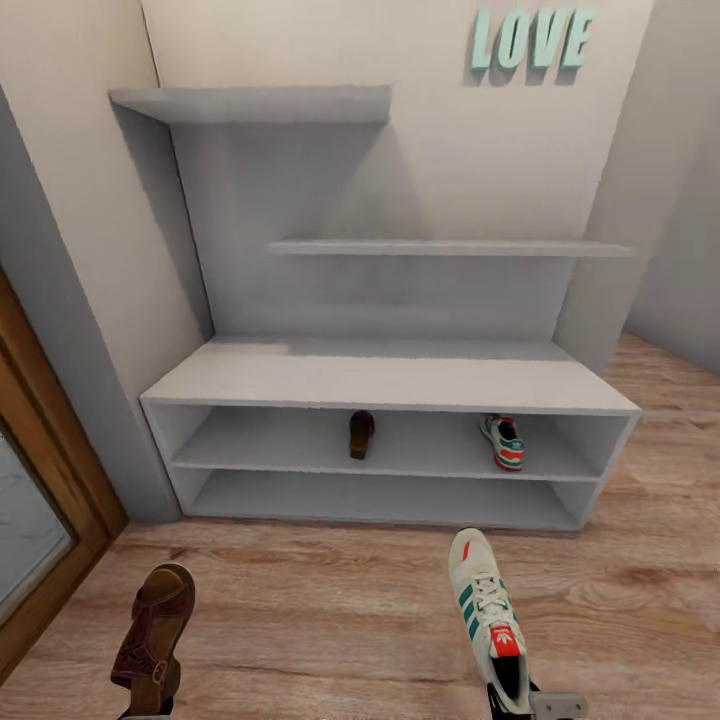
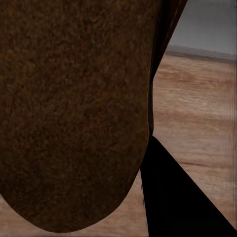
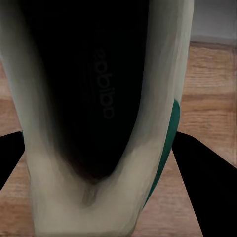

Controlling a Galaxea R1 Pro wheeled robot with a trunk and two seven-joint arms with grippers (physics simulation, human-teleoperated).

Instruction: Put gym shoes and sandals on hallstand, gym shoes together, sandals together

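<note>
The pale grey hallstand (image 1: 390, 378) stands against the wall ahead. On its upper open tier stand one dark brown sandal (image 1: 361, 434) and, apart to the right, one cream gym shoe (image 1: 503, 442) with green stripes. Low at the left, my left gripper (image 1: 150, 702) is shut on the second sandal (image 1: 153, 625), whose brown sole (image 2: 74, 108) looms close in the left wrist view beside a black finger (image 2: 173, 197). Low at the right, my right gripper (image 1: 515, 700) is shut on the second gym shoe (image 1: 487, 610); its dark opening (image 3: 94, 89) sits between black fingers (image 3: 205, 190).
Wood-plank corridor floor (image 1: 330, 600) spreads between me and the hallstand. A wooden door frame (image 1: 45, 470) runs along the left. Two stepped wall shelves (image 1: 450, 247) and mint "LOVE" letters (image 1: 532, 40) hang above. The bench top and lower tier (image 1: 380, 497) are bare.
</note>
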